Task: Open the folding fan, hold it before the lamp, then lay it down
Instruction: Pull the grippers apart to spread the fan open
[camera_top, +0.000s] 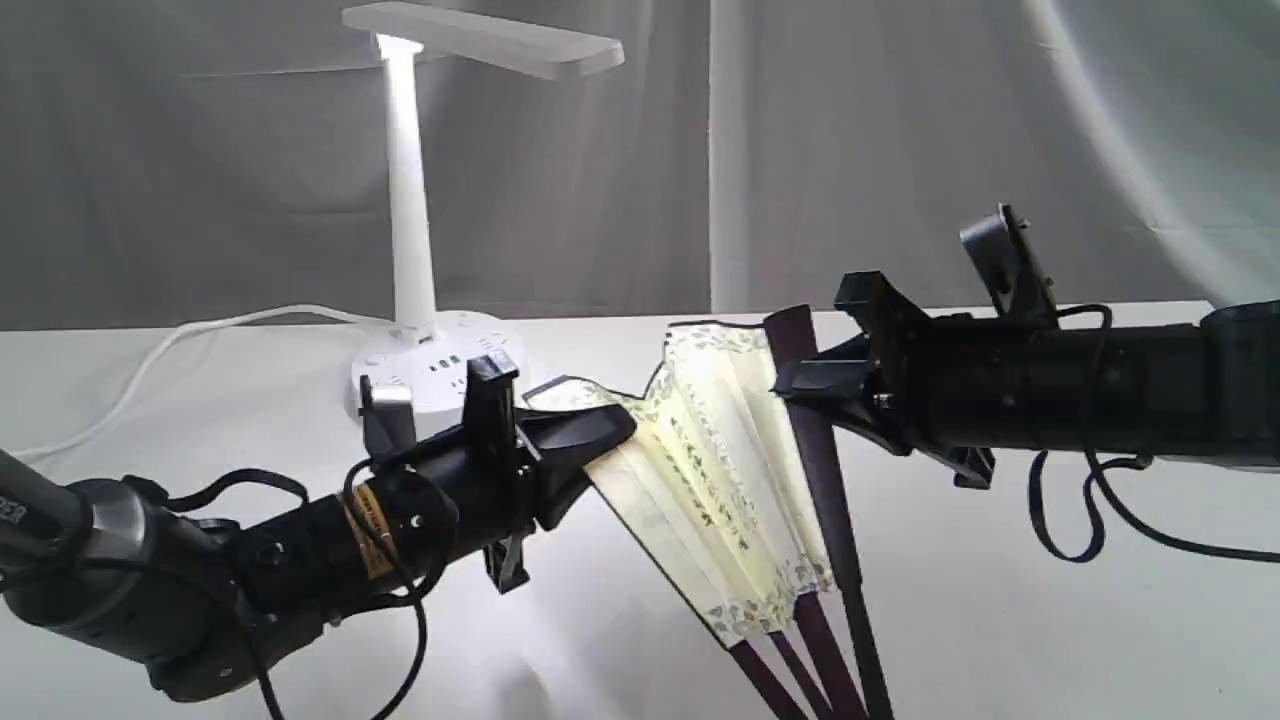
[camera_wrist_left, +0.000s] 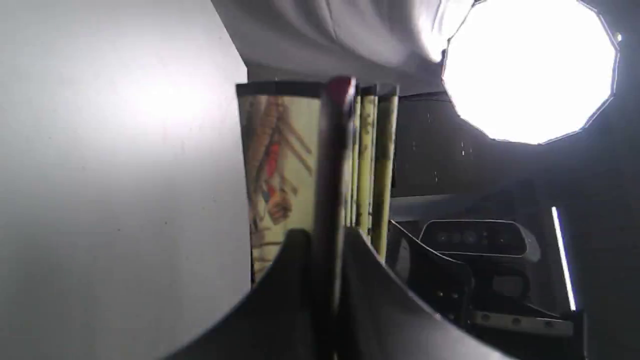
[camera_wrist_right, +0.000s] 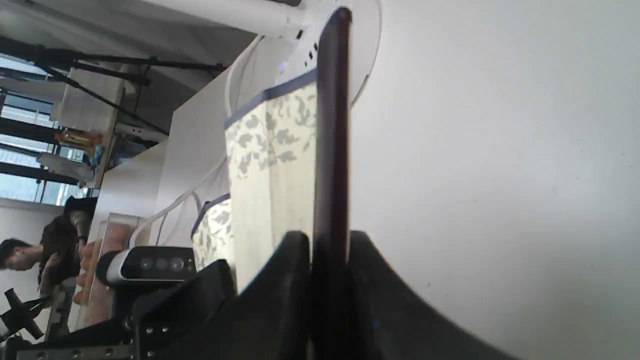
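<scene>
The folding fan (camera_top: 720, 470) hangs partly spread between my two grippers above the white table, cream pleats with black writing showing, maroon ribs pointing down toward the front edge. My left gripper (camera_top: 600, 435) is shut on the fan's left guard (camera_wrist_left: 332, 165). My right gripper (camera_top: 805, 385) is shut on the right maroon guard (camera_wrist_right: 331, 140). The white lamp (camera_top: 410, 200) stands behind the left gripper, its flat head lit, its round base (camera_top: 435, 370) just beyond the fan's left edge.
The lamp's white cord (camera_top: 150, 365) trails left across the table (camera_top: 1000, 620). Grey curtains close off the back. A very bright studio light (camera_wrist_left: 530, 70) fills part of the left wrist view.
</scene>
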